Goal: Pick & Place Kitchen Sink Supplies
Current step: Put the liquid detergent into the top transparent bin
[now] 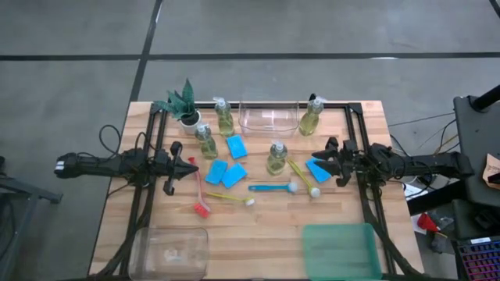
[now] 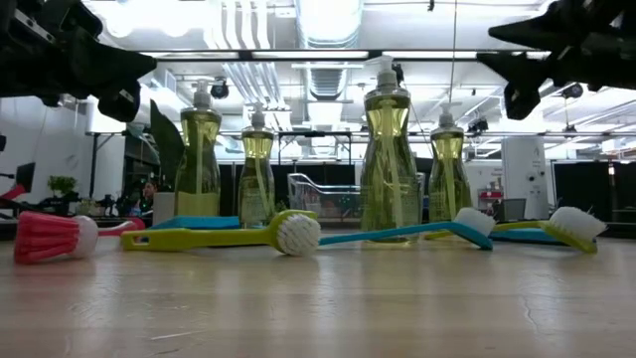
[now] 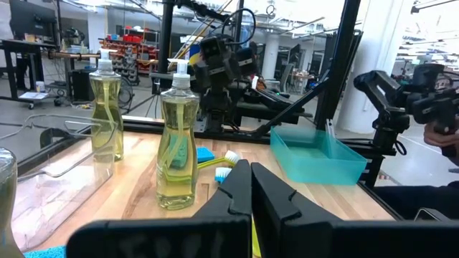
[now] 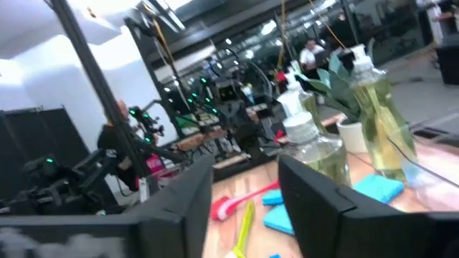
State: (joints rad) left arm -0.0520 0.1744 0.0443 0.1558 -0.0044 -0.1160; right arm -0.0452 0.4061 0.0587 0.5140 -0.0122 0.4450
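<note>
Several pump bottles of yellow-green soap stand upright on the wooden table: two at the far side [image 1: 225, 117] [image 1: 311, 117] and two nearer the middle [image 1: 206, 142] [image 1: 276, 158]. Blue sponges [image 1: 237, 146] [image 1: 225, 173] [image 1: 318, 170] lie flat among them. A red brush [image 1: 199, 191], a yellow brush [image 1: 230, 197], a blue brush [image 1: 273, 187] and a yellow-green brush [image 1: 301, 176] lie on the table. My left gripper [image 1: 186, 165] hovers shut and empty above the red brush's handle end; its shut fingers show in the left wrist view [image 3: 251, 190]. My right gripper [image 1: 326, 158] hovers open and empty near the right sponge; it also shows in the right wrist view [image 4: 244, 201].
A clear tub [image 1: 269, 117] stands at the far middle, another clear tub [image 1: 170, 250] at the near left, and a green tub [image 1: 341, 250] at the near right. A green plant in a white pot [image 1: 186, 105] stands at the far left. A person shows beyond the table [image 4: 122, 122].
</note>
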